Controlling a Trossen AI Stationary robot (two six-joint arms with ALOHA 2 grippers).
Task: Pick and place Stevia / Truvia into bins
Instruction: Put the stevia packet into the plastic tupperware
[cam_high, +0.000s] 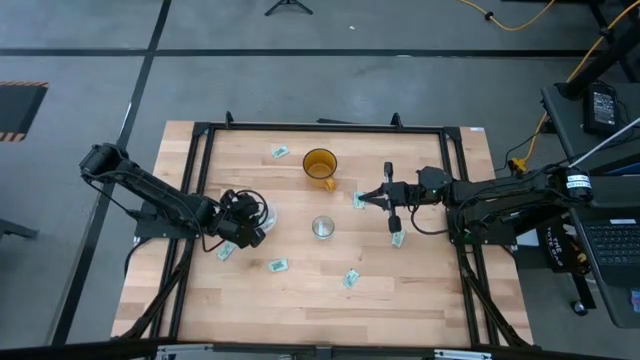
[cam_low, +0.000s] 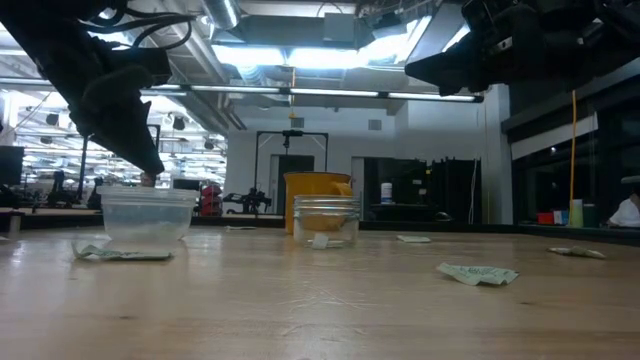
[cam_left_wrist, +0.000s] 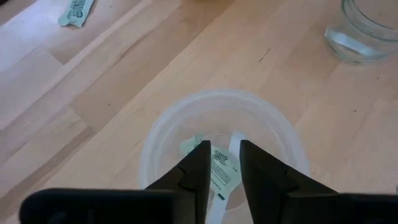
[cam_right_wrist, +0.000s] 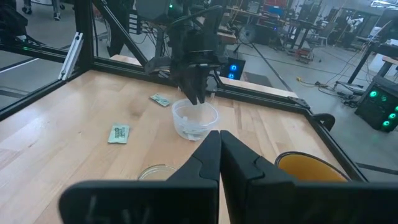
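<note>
My left gripper stands open, slanting down over the clear shallow cup, its fingertips just above the rim. A pale green and white sachet shows in the gap between the fingers, inside the cup beside a second sachet. Loose sachets lie flat on the table. The smaller cup stands mid-table with a sachet in it. My right gripper is shut and level, high above the table, with a sachet on the table under its tip.
An amber-orange mug stands behind the smaller cup. More sachets lie at the far side and under the right arm. A black frame runs around the table. Bare wood lies along the near edge.
</note>
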